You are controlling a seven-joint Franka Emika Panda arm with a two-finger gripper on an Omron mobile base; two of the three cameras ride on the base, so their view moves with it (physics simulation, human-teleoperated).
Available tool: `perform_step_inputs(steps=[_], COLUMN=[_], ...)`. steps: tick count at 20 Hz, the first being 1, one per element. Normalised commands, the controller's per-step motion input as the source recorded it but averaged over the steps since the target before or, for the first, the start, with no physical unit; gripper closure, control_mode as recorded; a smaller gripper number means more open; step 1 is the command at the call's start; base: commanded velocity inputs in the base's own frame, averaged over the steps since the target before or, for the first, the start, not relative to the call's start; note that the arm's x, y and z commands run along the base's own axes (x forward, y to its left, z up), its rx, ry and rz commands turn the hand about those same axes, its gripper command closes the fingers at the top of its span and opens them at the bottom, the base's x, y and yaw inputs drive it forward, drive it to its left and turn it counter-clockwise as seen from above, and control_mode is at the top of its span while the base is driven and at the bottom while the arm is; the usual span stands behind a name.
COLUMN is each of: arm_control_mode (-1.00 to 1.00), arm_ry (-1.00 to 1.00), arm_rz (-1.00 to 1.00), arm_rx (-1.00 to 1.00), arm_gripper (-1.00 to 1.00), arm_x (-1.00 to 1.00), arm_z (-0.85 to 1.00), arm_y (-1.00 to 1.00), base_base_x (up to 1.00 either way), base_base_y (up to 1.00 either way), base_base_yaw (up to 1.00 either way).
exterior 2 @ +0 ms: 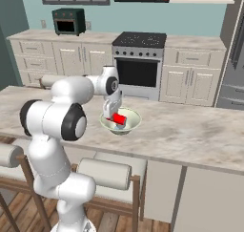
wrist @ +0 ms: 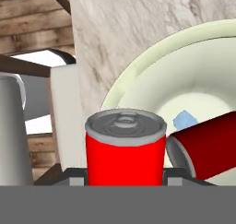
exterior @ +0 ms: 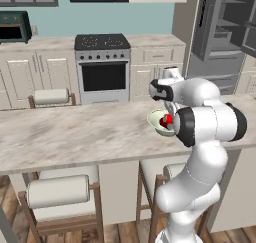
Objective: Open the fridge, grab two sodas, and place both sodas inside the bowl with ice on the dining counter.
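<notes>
The claw point(exterior 2: 114, 112) pinches the second soda point(wrist: 125, 147) tipped on its side over the bowl point(exterior 2: 131, 126) on the counter point(exterior 2: 190, 131), where the first soda point(wrist: 209, 144) already lies, so lowering and letting go comes next.

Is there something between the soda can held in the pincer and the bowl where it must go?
Nothing visible blocks it. The pincer holds the soda can tipped on its side right above the bowl. The other soda can already lies on its side inside, close beside the held one, so it may touch it when lowered.
</notes>
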Motion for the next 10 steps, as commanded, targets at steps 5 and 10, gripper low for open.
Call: perform_step_inputs(steps=[5, 10], arm_control_mode=[-1.00, -1.00], arm_ry=[0.00, 0.00], arm_rz=[0.02, 0.02], arm_rx=[-0.02, -0.01], arm_gripper=[1.00, 1.00], arm_x=[0.16, 0.17], arm_z=[-0.18, -0.17], arm_y=[-0.05, -0.02], base_base_x=[0.00, 0.00], base_base_y=[0.00, 0.00], base_base_yaw=[0.00, 0.00])
